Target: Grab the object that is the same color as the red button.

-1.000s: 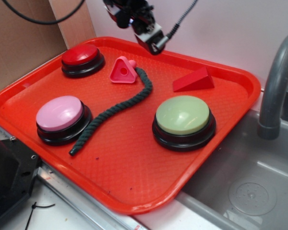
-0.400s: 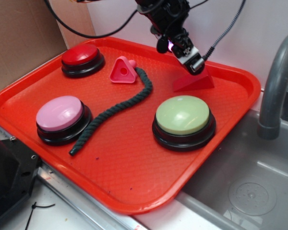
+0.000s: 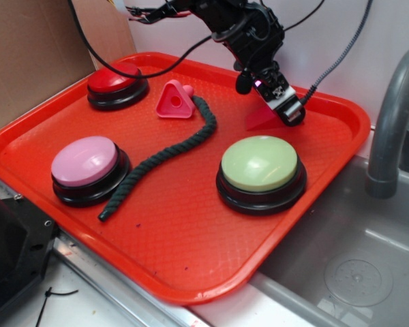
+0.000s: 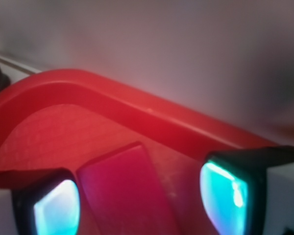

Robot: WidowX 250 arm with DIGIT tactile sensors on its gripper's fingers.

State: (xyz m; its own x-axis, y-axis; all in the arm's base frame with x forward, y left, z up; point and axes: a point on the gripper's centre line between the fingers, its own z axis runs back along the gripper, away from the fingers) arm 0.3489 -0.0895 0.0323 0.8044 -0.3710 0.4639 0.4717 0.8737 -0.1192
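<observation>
The small solid red wedge-shaped block is lying on the red textured plastic tray, near the tray's far rim and just behind the pale green dome button on a black base. The black robot gripper is hanging directly over the right part of the wedge and is covering it in the exterior view. In the wrist view, the two fingers are standing apart, one on each side of the wedge, with a visible gap between each finger and the block, so the jaws are spread and are gripping nothing. The glossy red dome button on a black circular base is sitting at the tray's far left corner, well apart from the wedge.
</observation>
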